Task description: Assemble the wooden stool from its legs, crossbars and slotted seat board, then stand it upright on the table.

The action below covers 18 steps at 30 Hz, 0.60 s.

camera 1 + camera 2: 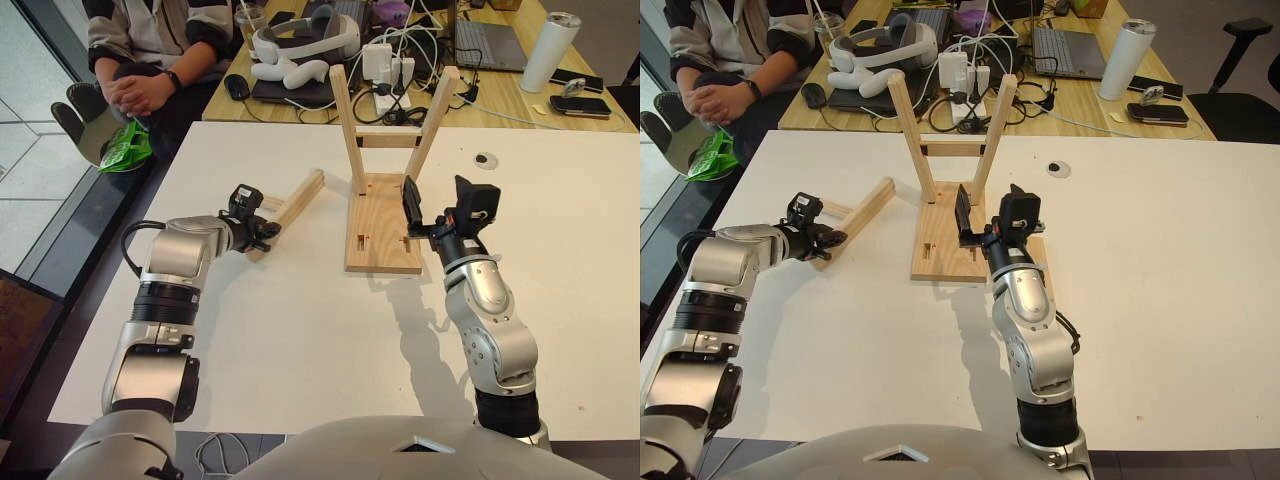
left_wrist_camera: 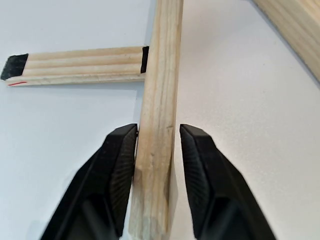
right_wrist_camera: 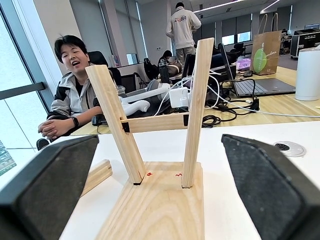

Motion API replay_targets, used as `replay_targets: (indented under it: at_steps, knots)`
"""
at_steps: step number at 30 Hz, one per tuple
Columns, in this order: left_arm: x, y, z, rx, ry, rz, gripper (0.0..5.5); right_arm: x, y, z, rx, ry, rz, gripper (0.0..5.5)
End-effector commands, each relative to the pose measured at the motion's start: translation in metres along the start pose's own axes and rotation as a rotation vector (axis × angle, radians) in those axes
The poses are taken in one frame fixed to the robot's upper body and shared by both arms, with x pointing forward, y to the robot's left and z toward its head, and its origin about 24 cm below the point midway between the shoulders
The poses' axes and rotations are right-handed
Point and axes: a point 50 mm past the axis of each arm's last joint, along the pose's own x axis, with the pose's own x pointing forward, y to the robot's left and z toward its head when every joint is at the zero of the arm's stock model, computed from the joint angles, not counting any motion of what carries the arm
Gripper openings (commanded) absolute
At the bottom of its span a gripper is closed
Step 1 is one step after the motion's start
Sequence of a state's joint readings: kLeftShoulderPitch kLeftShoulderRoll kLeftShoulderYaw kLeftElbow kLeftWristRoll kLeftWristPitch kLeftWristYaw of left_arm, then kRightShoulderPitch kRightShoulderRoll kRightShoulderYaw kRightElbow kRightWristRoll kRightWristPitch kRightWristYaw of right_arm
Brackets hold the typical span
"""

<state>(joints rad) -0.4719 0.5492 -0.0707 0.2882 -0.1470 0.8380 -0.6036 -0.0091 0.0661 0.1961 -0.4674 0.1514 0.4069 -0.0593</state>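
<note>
Stool seat board (image 1: 383, 235), a flat slotted rectangle of pale, arching-grained wood, lies flat on the white table (image 1: 560, 300) just ahead of the right gripper (image 3: 160, 150). That gripper's jaws are spread wide with nothing between them. Its dark, grainy pads (image 3: 50, 185) frame the board's near end without touching it. Beyond those jaws, two square-section upright legs (image 1: 347, 125) rise from the board's far end and lean apart toward their tops. A short crossbar (image 1: 390, 141) with dark ends joins them partway up. Small red marks show at the legs' feet.

The loose leg (image 2: 157, 75), of the same pale wood, lies flat on the table and runs straight between the jaws of the left gripper (image 2: 157, 132). Its ribbed black fingers (image 2: 120, 165) straddle the leg's end. One pad is at the wood and the other leaves a sliver of table showing, so the jaws are parted rather than clamped. Beyond the fingertips a second crossbar (image 2: 75, 65), grooved lengthwise and black at its free tip, butts squarely into the leg's side.

Past the right jaws, a small round disc (image 1: 486, 160) sits in the tabletop. Behind the table, a wooden desk (image 1: 510, 85) carries a white headset (image 1: 305, 45), a laptop (image 1: 485, 45), chargers (image 1: 385, 65) with cables, and a white tumbler (image 1: 550, 50).
</note>
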Motion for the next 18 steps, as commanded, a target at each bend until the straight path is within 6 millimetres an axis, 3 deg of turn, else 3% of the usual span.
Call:
replay_targets:
  at_steps: [1, 7, 12, 16, 18]
  knots:
    - [-0.001, -0.003, -0.001, 0.026, -0.005, -0.015, 0.95, 0.004, 0.004, 0.002, 0.022, -0.001, 0.004, 4.57]
    - [-0.003, -0.001, 0.004, 0.081, -0.032, 0.034, 0.95, 0.003, 0.002, 0.003, 0.017, 0.000, -0.002, 4.57]
    - [-0.029, 0.023, 0.037, 0.324, -0.189, 0.385, 0.95, 0.005, -0.002, 0.003, 0.008, 0.002, -0.012, 4.57]
    - [-0.044, 0.017, 0.052, 0.465, -0.323, 0.532, 0.95, 0.013, -0.005, 0.005, -0.019, 0.012, 0.001, 4.57]
    - [-0.055, 0.016, 0.060, 0.575, -0.415, 0.658, 0.95, 0.022, -0.006, 0.014, 0.024, -0.011, 0.059, 4.57]
